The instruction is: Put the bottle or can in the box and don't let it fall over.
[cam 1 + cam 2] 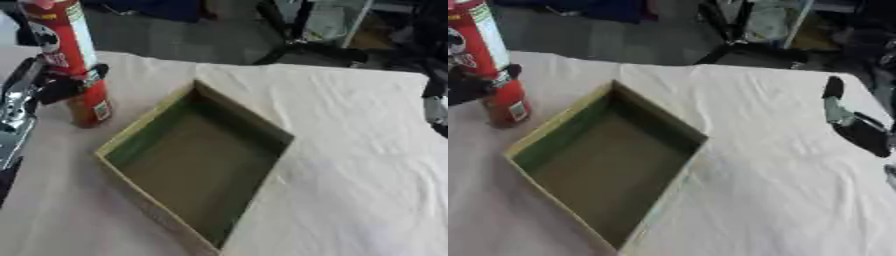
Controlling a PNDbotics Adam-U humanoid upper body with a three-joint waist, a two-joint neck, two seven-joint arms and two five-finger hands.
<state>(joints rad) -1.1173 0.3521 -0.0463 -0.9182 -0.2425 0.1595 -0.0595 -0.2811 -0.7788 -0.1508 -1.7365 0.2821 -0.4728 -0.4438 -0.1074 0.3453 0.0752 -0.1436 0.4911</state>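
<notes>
A tall red can stands upright on the white cloth at the far left, its base just left of the box. My left hand is wrapped round the can's middle, fingers curled on it. The box is an open, shallow olive-green tray with a pale rim, lying askew in the middle with nothing inside. At the right edge, well away from the box, my right hand moves with its fingers straight.
A white wrinkled cloth covers the table. Beyond the far edge are a dark floor, black stand legs and clutter.
</notes>
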